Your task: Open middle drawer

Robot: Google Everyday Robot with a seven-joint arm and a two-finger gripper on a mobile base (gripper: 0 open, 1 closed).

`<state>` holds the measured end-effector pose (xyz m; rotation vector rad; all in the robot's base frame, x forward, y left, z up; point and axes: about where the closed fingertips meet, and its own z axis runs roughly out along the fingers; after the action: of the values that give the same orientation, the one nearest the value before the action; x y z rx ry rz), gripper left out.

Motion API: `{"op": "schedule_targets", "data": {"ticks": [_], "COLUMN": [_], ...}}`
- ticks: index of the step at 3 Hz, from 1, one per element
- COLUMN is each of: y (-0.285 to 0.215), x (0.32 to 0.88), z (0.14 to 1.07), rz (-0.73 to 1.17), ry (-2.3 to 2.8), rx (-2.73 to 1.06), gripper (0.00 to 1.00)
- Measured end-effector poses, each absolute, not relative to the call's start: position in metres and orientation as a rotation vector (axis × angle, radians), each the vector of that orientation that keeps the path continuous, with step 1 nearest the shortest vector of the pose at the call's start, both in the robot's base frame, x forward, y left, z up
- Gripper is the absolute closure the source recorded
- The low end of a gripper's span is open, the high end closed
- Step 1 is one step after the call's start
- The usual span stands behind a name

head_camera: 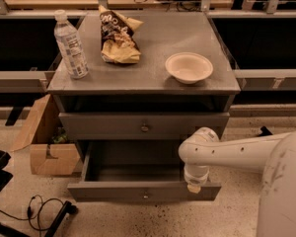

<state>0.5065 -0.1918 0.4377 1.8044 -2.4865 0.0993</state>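
I'm counting two drawers showing on one cabinet (pixel 155 80): the middle drawer (pixel 108 192), sitting pulled out, and one shut drawer (pixel 101 126) above it. One bottle (pixel 71 46), one snack bag (pixel 117 36) and one bowl (pixel 188 67) are sitting on top. One cardboard box (pixel 44 149) is lying alongside, and one gripper (pixel 194 185) is hanging at the open drawer's right front.

The middle drawer (pixel 103 192) stands pulled out, grey tray showing. The gripper (pixel 193 185) hangs at the drawer's front rim, right of its knob (pixel 146 195).
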Motion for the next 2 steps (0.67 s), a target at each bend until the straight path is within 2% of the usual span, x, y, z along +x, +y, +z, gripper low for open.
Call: {"op": "schedule_targets", "data": {"ticks": [1,2], "y": [-0.195,-0.1949], "x": [0.4891,0.4904], "z": [0.4401,0.4401], "rz": [0.065,0.065], "ry": [-2.481,-2.481], "rx": [1.768,1.768], "gripper": [0.87,0.55]}}
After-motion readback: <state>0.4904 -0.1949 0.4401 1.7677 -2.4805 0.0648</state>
